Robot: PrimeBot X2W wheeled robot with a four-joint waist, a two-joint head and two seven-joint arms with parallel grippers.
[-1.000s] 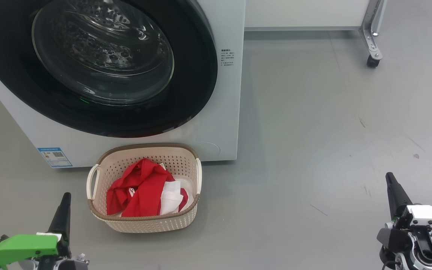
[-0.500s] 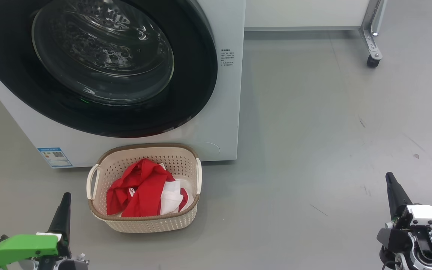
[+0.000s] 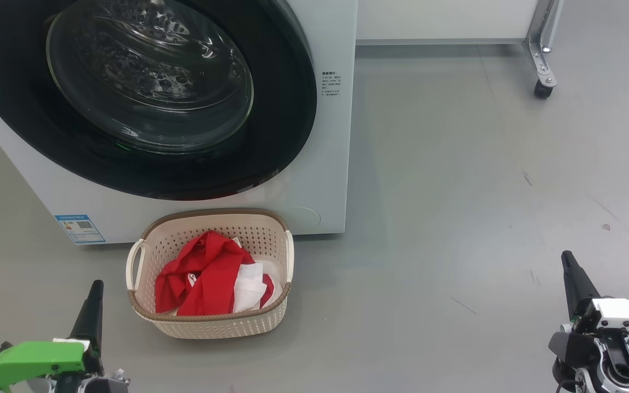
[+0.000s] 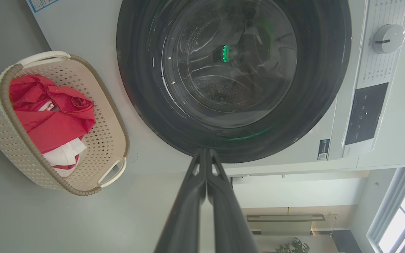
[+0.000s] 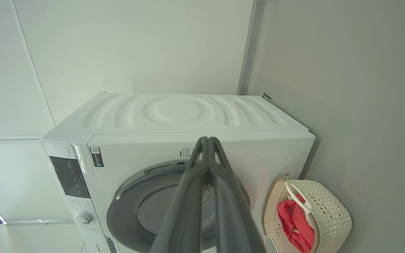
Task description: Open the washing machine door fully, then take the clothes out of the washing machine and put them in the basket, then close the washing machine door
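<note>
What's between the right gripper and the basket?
Just bare grey floor lies between the right gripper and the basket, as the head view shows.

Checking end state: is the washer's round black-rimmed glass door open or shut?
Shut. The round black-rimmed glass door lies flush against the white front-loading washing machine; no gap in head or left wrist view.

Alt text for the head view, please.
Cream basket holding red and white clothes sits before a white washing machine, its round black-rimmed door closed. The left end effector and right end effector, both shut, sit at the lower corners.
</note>
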